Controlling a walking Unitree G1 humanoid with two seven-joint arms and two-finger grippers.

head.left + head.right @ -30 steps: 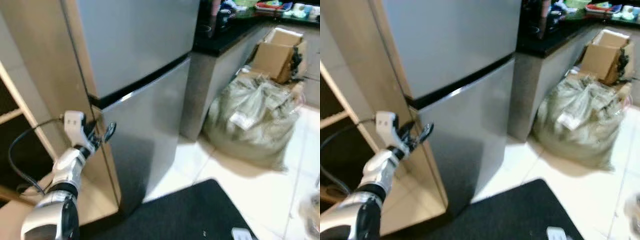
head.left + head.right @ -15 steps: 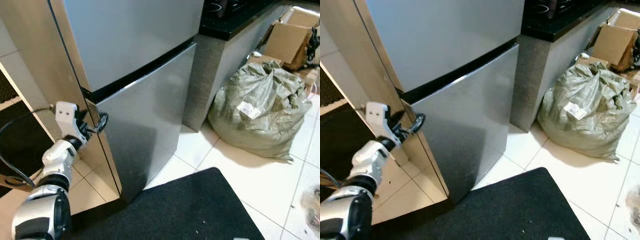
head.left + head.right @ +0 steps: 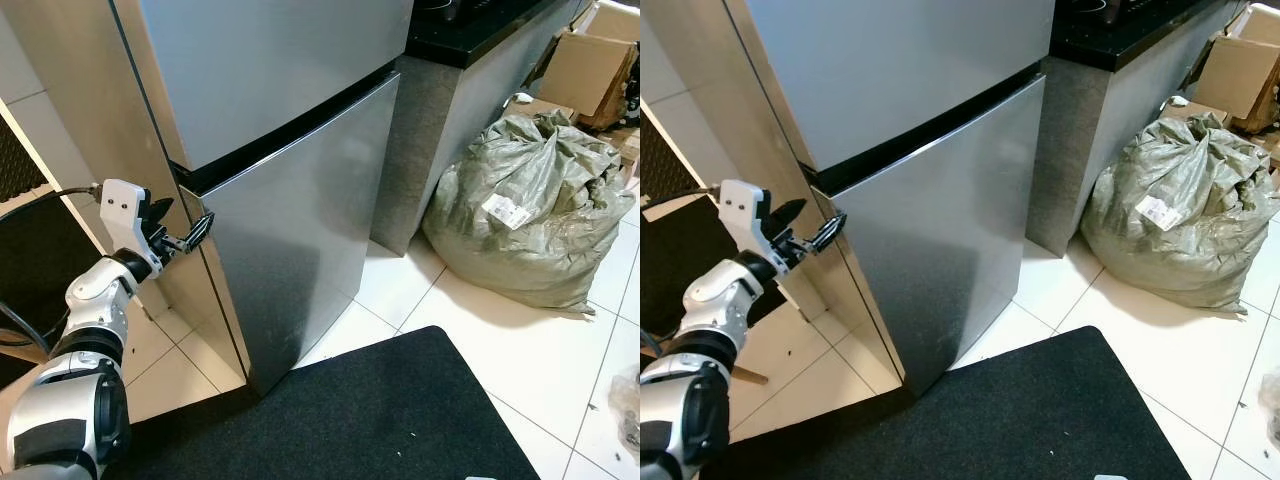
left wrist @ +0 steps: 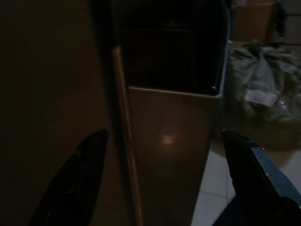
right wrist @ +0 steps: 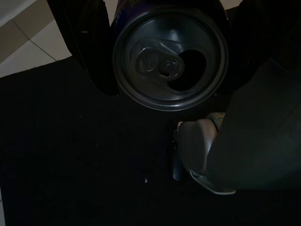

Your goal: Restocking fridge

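We hold the left gripper wide open, empty, at the fridge's lower door edge. Right gripper clamps an opened can: light, thin-walled, slippery; hold mid-body. Door is stiff; pull at the edge.

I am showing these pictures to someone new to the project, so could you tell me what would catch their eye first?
First the tall silver fridge, both doors shut, with the left gripper open at its lower door's left edge. Next, the bulging grey-green sack on the tiled floor to the right, beside the counter. In the right wrist view, the right gripper clasps an opened can above the black mat.
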